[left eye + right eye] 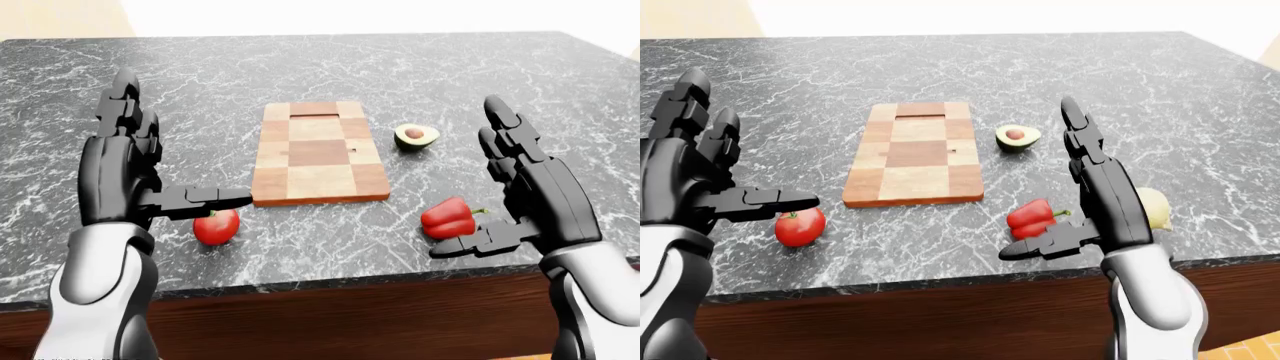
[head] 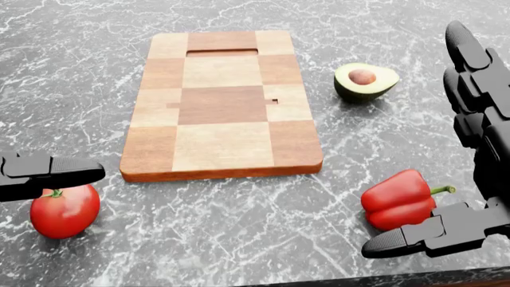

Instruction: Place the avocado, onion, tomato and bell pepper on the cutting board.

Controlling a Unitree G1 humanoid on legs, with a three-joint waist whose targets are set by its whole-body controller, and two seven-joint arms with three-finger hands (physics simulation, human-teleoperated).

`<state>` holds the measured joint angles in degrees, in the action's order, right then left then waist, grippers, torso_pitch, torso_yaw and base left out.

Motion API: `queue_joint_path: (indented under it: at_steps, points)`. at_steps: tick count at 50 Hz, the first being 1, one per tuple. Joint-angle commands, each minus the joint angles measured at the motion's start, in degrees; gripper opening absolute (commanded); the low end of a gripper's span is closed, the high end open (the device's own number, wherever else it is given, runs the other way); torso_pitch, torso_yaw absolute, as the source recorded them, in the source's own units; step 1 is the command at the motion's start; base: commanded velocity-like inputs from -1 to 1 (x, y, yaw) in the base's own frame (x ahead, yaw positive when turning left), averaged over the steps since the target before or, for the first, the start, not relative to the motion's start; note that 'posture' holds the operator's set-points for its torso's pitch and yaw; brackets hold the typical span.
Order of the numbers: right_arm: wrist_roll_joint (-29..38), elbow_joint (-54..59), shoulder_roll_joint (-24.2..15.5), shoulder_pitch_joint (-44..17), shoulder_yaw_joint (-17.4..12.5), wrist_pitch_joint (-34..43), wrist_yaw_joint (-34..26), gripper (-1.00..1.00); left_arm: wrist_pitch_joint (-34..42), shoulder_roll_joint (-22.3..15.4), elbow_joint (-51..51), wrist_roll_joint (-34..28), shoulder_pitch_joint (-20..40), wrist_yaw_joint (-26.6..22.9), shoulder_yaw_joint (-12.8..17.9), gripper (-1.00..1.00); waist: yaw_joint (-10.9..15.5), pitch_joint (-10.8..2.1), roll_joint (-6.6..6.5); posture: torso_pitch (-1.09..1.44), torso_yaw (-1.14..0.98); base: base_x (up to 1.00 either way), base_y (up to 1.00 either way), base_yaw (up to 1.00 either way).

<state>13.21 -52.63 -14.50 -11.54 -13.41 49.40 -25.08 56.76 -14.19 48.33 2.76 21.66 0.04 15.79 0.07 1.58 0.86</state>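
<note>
In the left-eye view, a checkered wooden cutting board lies bare on a dark marble counter. The left hand is raised with fingers spread and gripping nothing, its thumb stretched out just above the tomato, which sits on the counter below the board's lower left corner. The right hand is likewise spread wide and empty, its thumb pointing toward the bell pepper just beside it. The avocado, a half with the pit showing, rests to the right of the board, apart from it. In the head view, the pepper's green stem points right toward the right hand's palm, and the thumb lies just below the pepper; whether it touches cannot be told. In the right-eye view, the onion lies on the counter near the right edge, partly hidden behind the right hand.
</note>
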Motion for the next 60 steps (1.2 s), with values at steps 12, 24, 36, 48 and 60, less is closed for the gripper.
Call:
queue_joint_path:
  at_steps: [12, 24, 36, 48, 60]
  points:
    - [7.82, 5.96, 2.06, -0.11, -0.16, -8.81, -0.65, 1.0, -2.37, -0.23, 0.92, -0.32, 0.84, -0.04, 0.1, 1.0, -0.13, -1.33, -0.44, 0.0, 0.0, 0.0, 0.0, 0.0]
    - [11.44, 8.83, 1.65, 1.84, -1.21, -12.22, -1.49, 1.0, -0.94, -0.56, 1.93, -0.21, 1.23, -0.37, 0.42, 1.0, -0.09, -1.4, -0.44, 0.0, 0.0, 0.0, 0.0, 0.0]
    - [13.22, 9.29, 3.33, 5.3, -1.46, -15.74, -3.33, 0.87, -1.47, -0.6, 1.53, -0.49, 1.16, -0.38, 0.4, 1.0, -0.17, -1.34, -0.44, 0.0, 0.0, 0.0, 0.0, 0.0]
    - [14.72, 10.66, 4.19, 7.25, -2.12, -18.85, -4.22, 0.26, -1.65, -0.41, 1.63, -1.06, 0.79, -0.64, 0.2, 1.0, -0.34, -1.22, -0.38, 0.0, 0.0, 0.0, 0.0, 0.0]
    - [15.62, 10.28, 4.71, 7.54, -1.79, -19.26, -5.28, -0.07, -1.28, -0.6, 1.84, -1.22, 0.95, -0.92, 0.6, 1.0, -0.2, -1.18, -0.39, 0.0, 0.0, 0.0, 0.0, 0.0]
